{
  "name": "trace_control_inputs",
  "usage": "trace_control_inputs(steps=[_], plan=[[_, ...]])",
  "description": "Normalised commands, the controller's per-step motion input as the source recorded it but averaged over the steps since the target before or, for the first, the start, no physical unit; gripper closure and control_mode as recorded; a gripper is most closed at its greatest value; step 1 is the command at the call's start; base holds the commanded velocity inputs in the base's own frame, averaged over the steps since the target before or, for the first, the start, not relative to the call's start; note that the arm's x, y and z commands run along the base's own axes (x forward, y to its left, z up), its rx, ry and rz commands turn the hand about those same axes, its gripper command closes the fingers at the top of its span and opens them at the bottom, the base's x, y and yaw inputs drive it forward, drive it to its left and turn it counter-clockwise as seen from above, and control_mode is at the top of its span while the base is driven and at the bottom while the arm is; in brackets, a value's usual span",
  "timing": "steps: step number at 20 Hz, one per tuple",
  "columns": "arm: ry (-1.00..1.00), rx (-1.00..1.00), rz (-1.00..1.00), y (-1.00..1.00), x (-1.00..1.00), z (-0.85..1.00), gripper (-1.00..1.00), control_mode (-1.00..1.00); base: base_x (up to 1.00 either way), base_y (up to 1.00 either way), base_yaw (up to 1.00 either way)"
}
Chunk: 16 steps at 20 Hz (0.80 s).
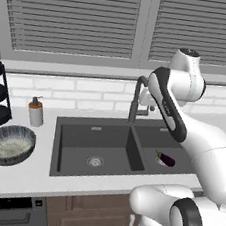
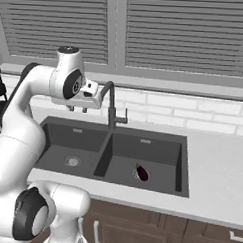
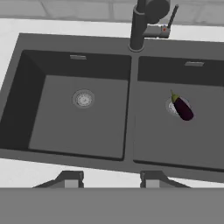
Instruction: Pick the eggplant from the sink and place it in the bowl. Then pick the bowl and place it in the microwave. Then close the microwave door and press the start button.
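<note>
Currently my end effector [image 3: 112,178] hovers part-open and empty above the near rim of the sink [image 3: 131,162]. Far right, the eggplant [image 3: 182,107] lies on the right basin's drain, well apart from every wall.

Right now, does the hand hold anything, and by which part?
Nothing is held. The hand hangs open above the sink, and the eggplant lies untouched on the right basin's drain.

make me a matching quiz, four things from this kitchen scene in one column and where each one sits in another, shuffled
Things:
1. eggplant
2. bowl
3. faucet
4. soap dispenser

Places:
A. behind the divider between the two basins
B. on the counter left of the sink, near its front edge
C. on the right basin's drain
D. on the counter by the sink's back left corner

Pairs: 1-C, 2-B, 3-A, 4-D
</note>
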Motion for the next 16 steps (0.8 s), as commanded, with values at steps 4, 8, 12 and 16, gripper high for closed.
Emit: trace_control_inputs(steps=[4, 8, 12, 16], plan=[[0.00, -0.01, 0.00, 0.00, 0.00, 0.00, -1.00, -1.00, 0.00, 0.00, 0.00], [-0.04, 0.00, 0.00, -0.17, -0.11, -0.07, -1.00, -1.00, 0.00, 0.00, 0.00], [0.03, 0.00, 0.00, -0.94, -0.02, -0.43, -1.00, -1.00, 0.00, 0.00, 0.00], [0.21, 0.00, -0.05, -1.00, 0.00, -0.52, -1.00, -1.00, 0.00, 0.00, 0.00]])
